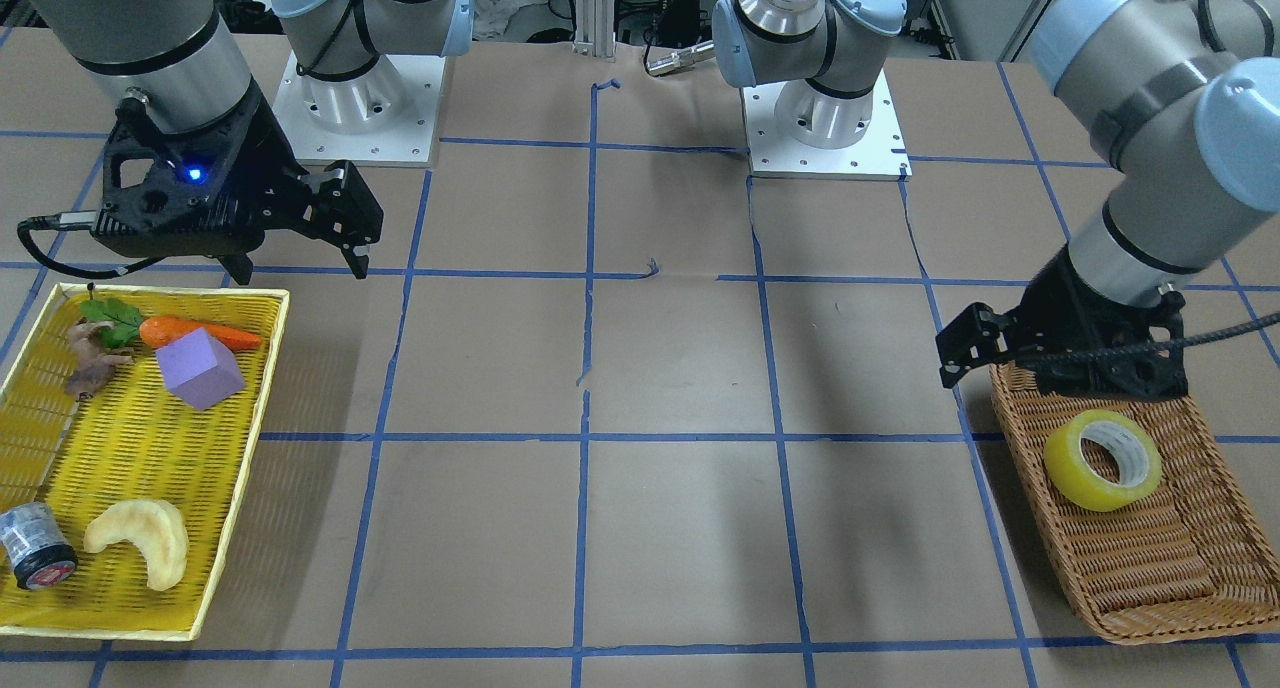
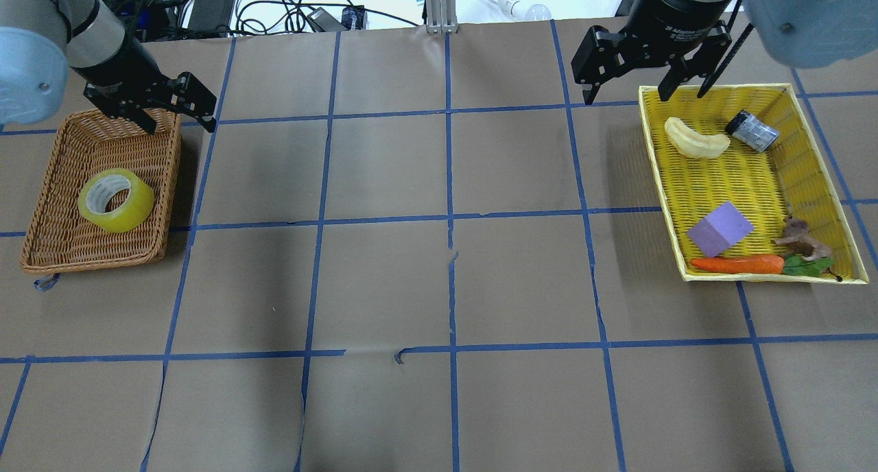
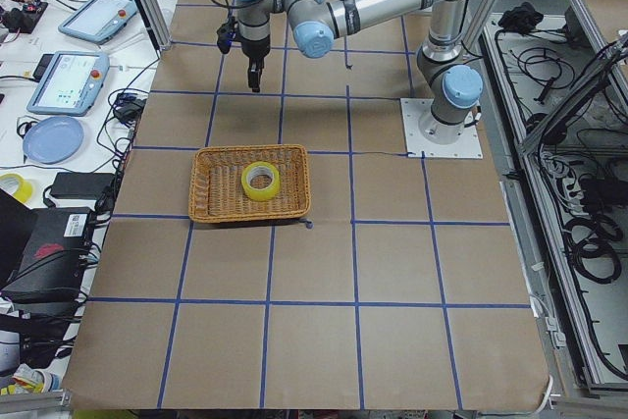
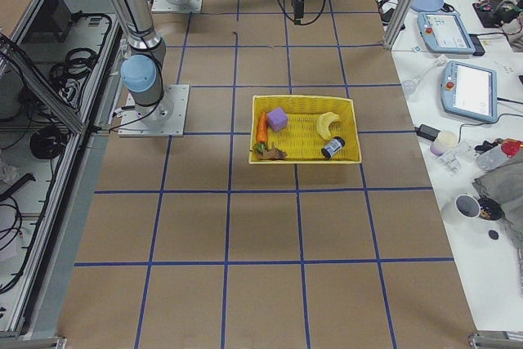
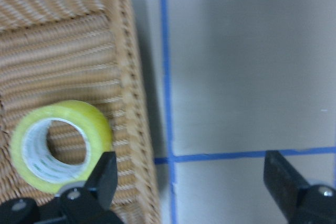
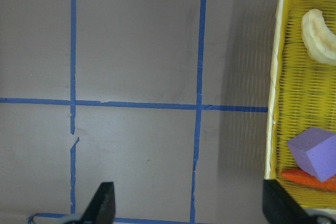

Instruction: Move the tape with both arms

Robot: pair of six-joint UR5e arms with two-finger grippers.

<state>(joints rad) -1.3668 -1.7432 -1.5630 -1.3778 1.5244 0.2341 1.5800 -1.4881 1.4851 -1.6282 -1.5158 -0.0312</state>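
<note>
The yellow tape roll (image 2: 115,199) lies flat in a brown wicker basket (image 2: 62,245) at the table's left end; it also shows in the front view (image 1: 1103,460) and the left wrist view (image 5: 58,145). My left gripper (image 2: 180,119) is open and empty. It hovers over the basket's far right corner, beyond the tape, with one finger over the basket and one over the table. My right gripper (image 2: 623,84) is open and empty above the table, at the far left corner of the yellow tray (image 2: 660,177).
The yellow tray holds a small grey cylinder (image 2: 752,130), a pale crescent-shaped piece (image 2: 696,139), a purple block (image 2: 719,228), a carrot (image 2: 737,264) and a small brown figure. Brown paper with blue tape grid lines covers the table between basket and tray.
</note>
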